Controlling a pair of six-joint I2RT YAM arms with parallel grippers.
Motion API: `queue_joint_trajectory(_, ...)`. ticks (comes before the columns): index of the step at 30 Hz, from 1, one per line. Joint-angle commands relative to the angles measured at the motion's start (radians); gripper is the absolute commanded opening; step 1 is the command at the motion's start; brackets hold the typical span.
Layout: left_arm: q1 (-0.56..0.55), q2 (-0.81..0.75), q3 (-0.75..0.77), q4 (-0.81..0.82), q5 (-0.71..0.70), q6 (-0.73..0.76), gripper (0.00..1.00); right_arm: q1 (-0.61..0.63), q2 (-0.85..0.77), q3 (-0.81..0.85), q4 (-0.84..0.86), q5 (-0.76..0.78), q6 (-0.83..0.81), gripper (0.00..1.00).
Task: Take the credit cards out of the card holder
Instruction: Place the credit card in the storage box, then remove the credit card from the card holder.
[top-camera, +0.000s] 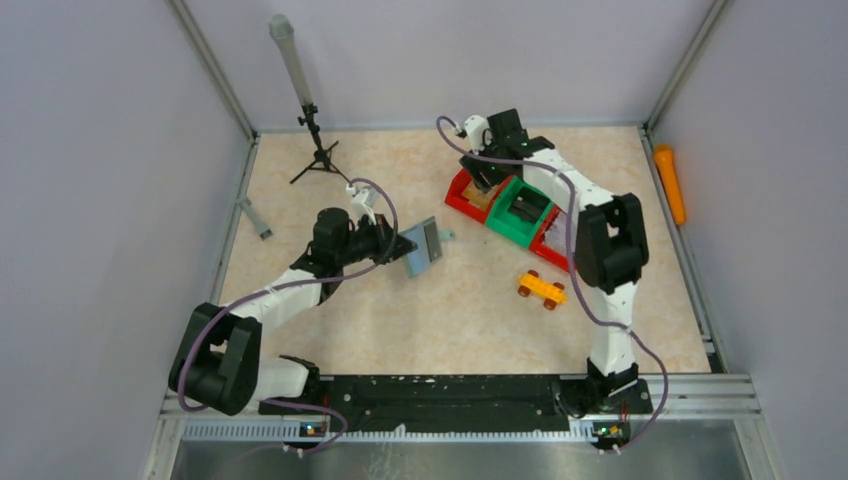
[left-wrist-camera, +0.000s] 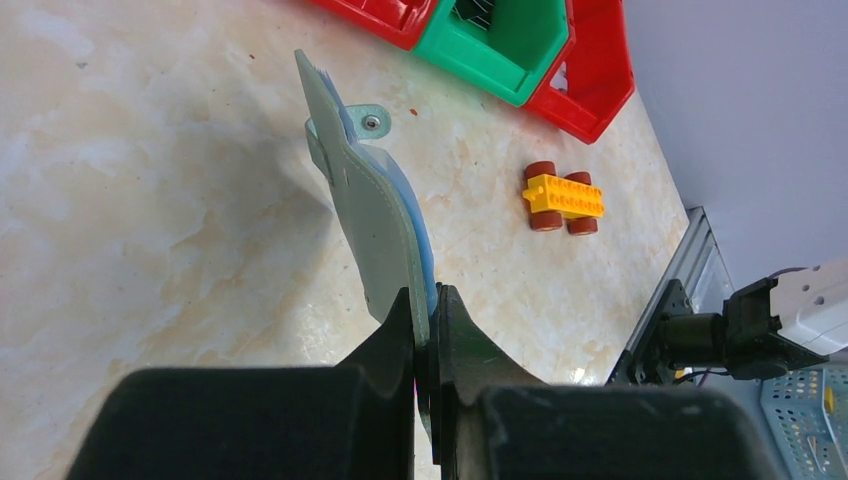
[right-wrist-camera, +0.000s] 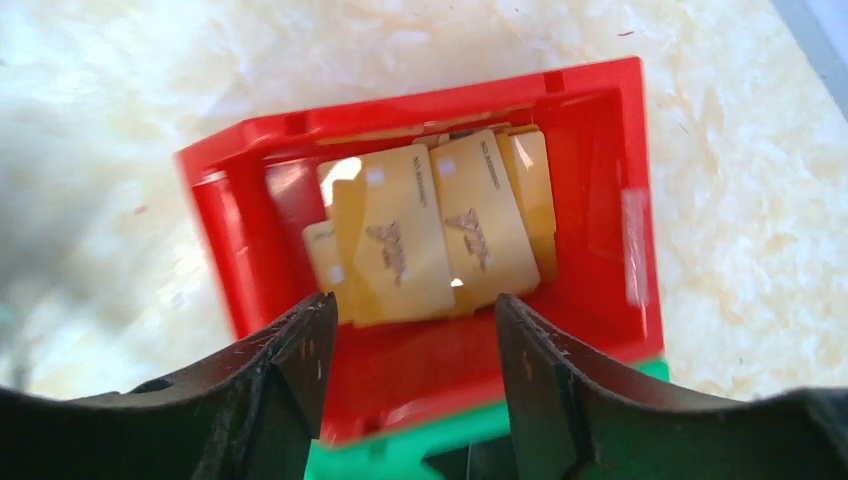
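- On the bench (top-camera: 450, 320), the red bin (right-wrist-camera: 420, 100) serves as drop-off. The right fingers (right-wrist-camera: 305, 350) hang wide apart over it, empty.
- The left fingers (left-wrist-camera: 395, 335) pinch the card holder (left-wrist-camera: 375, 210) on edge over the bench, presumably so cards slide out.
- The right wrist view most clearly shows gold credit cards (right-wrist-camera: 400, 240) in the bin; the left wrist view shows a blue edge (left-wrist-camera: 425, 255) in the holder — perhaps another.

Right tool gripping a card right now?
No, the right tool hangs open above the red bin, with the gold cards lying inside it.
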Motion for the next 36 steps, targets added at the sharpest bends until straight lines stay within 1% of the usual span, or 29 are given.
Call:
queue_joint_trajectory(1, 0.001, -0.047, -0.001, 0.108, 0.038, -0.023, 0.00, 0.007, -0.290, -0.138, 0.157, -0.070, 0.163, 0.77)
queue_joint_trajectory(2, 0.002, -0.049, -0.002, 0.111, 0.042, -0.027, 0.00, 0.008, -0.335, -0.186, 0.188, -0.074, 0.196, 0.94)
queue_joint_trajectory(3, 0.001, -0.052, -0.002, 0.111, 0.042, -0.028, 0.00, 0.008, -0.378, -0.244, 0.225, -0.087, 0.218, 0.97)
queue_joint_trajectory(5, 0.001, -0.063, -0.007, 0.112, 0.036, -0.027, 0.00, 0.011, -0.474, -0.356, 0.301, -0.113, 0.263, 0.98)
queue_joint_trajectory(8, 0.002, -0.098, -0.030, 0.132, 0.023, -0.020, 0.00, 0.011, -0.595, -0.490, 0.350, -0.158, 0.305, 0.98)
queue_joint_trajectory(12, 0.001, -0.133, -0.046, 0.152, 0.035, -0.014, 0.00, 0.011, -0.737, -0.662, 0.484, -0.169, 0.449, 0.98)
queue_joint_trajectory(14, 0.000, -0.159, -0.070, 0.190, 0.043, -0.017, 0.00, 0.009, -0.775, -0.743, 0.559, -0.245, 0.518, 0.98)
queue_joint_trajectory(15, -0.001, -0.176, -0.085, 0.216, 0.047, -0.018, 0.00, 0.005, -0.789, -0.781, 0.604, -0.268, 0.579, 0.98)
queue_joint_trajectory(16, -0.001, -0.191, -0.100, 0.237, 0.047, -0.015, 0.00, 0.001, -0.798, -0.818, 0.649, -0.303, 0.641, 0.97)
queue_joint_trajectory(17, -0.001, -0.206, -0.110, 0.248, 0.043, -0.010, 0.00, 0.001, -0.804, -0.850, 0.690, -0.329, 0.676, 0.93)
queue_joint_trajectory(18, -0.002, -0.222, -0.117, 0.250, 0.034, -0.006, 0.00, 0.002, -0.810, -0.876, 0.718, -0.326, 0.717, 0.91)
queue_joint_trajectory(19, -0.002, -0.233, -0.124, 0.254, 0.023, -0.004, 0.00, 0.007, -0.821, -0.897, 0.738, -0.290, 0.768, 0.91)
queue_joint_trajectory(21, -0.003, -0.243, -0.136, 0.297, 0.032, -0.006, 0.00, 0.012, -0.875, -0.978, 0.828, -0.215, 0.863, 0.96)
queue_joint_trajectory(22, -0.007, -0.241, -0.139, 0.314, 0.032, -0.013, 0.00, 0.011, -0.901, -1.052, 0.899, -0.218, 0.886, 0.97)
queue_joint_trajectory(24, -0.012, -0.239, -0.153, 0.353, 0.020, -0.032, 0.00, 0.016, -0.933, -1.124, 0.984, -0.238, 0.899, 0.97)
queue_joint_trajectory(26, -0.020, -0.246, -0.182, 0.412, -0.002, -0.038, 0.00, 0.020, -0.949, -1.153, 0.952, -0.195, 0.892, 0.97)
queue_joint_trajectory(28, -0.022, -0.263, -0.195, 0.421, -0.024, -0.029, 0.00, 0.021, -0.975, -1.191, 0.945, -0.140, 0.876, 0.98)
queue_joint_trajectory(29, -0.022, -0.273, -0.199, 0.414, -0.031, -0.021, 0.00, 0.020, -0.989, -1.224, 0.983, -0.111, 0.880, 0.98)
queue_joint_trajectory(31, -0.022, -0.282, -0.193, 0.385, -0.036, -0.004, 0.00, 0.017, -1.016, -1.290, 1.088, -0.073, 0.945, 0.98)
queue_joint_trajectory(33, -0.023, -0.280, -0.170, 0.314, -0.062, 0.015, 0.00, 0.008, -1.026, -1.324, 1.154, -0.118, 1.005, 0.98)
queue_joint_trajectory(34, -0.023, -0.284, -0.167, 0.286, -0.077, 0.026, 0.00, 0.003, -1.022, -1.324, 1.158, -0.144, 1.004, 0.98)
queue_joint_trajectory(36, -0.024, -0.301, -0.183, 0.291, -0.100, 0.029, 0.00, -0.001, -1.003, -1.322, 1.172, -0.190, 0.978, 0.98)
